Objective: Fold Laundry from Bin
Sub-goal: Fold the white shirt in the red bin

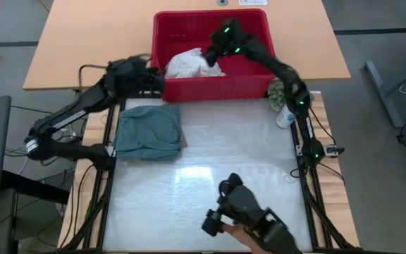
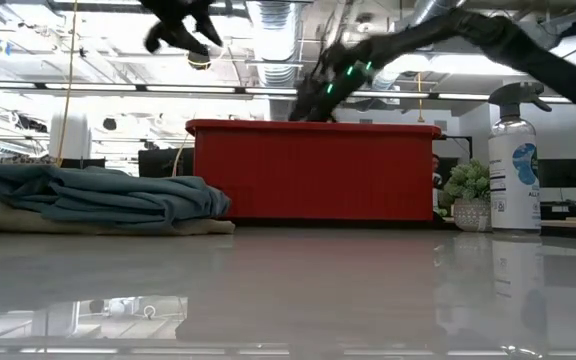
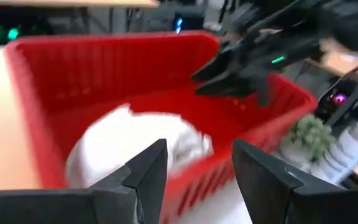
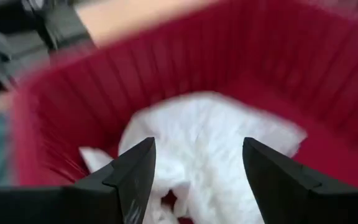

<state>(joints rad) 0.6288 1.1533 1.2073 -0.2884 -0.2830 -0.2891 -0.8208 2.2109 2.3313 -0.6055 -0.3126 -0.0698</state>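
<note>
- The red bin (image 1: 213, 88) stands at the far edge of the tabletop (image 1: 210, 190).
- A folded teal garment (image 1: 149, 130) lies near it.
- A white garment (image 1: 192, 63) lies inside the bin.
- The right gripper (image 4: 197, 180) hangs over it, partly open, empty.
- The left gripper (image 3: 197, 180) is beside the bin, half open, empty.

Open-plan lab: exposed ceiling ducts (image 2: 268, 20), desks.
</note>
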